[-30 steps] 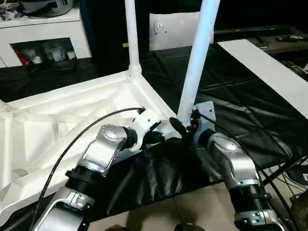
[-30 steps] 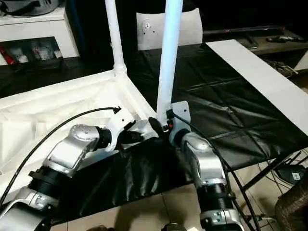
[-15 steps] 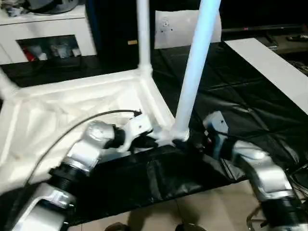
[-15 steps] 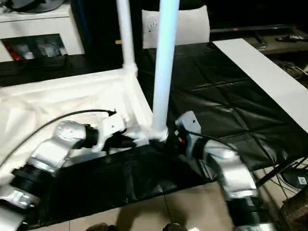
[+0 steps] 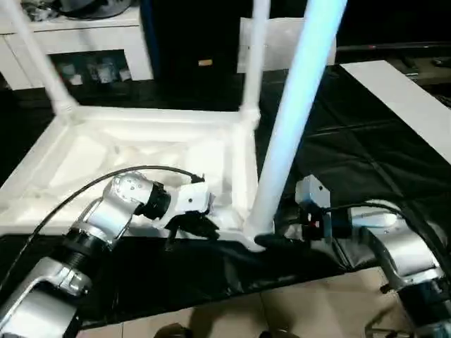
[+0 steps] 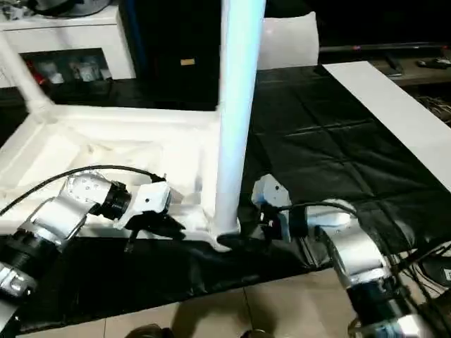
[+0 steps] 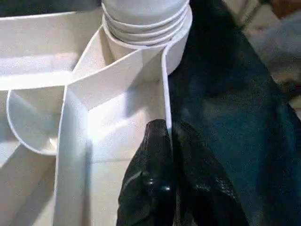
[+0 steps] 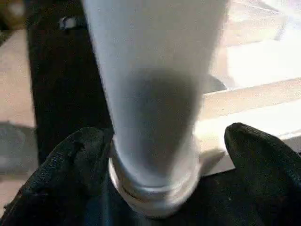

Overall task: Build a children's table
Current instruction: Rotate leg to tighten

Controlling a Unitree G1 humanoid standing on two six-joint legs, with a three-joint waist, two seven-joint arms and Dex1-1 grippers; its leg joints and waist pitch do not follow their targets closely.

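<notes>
Three legs stand up from the upturned tabletop (image 5: 141,151) on the black cloth (image 5: 366,141). The nearest leg (image 5: 292,127) rises at twelve o'clock between the right gripper's (image 8: 160,155) wide-spread fingers. At its nine o'clock, the left gripper (image 7: 169,160) pinches the tabletop's thin wall.

The tabletop (image 5: 141,151) lies underside up on the surface (image 5: 366,162). The nearest leg (image 5: 292,134) stands in its near corner socket, left tool (image 7: 171,179) left of it, right tool (image 8: 155,155) right.
</notes>
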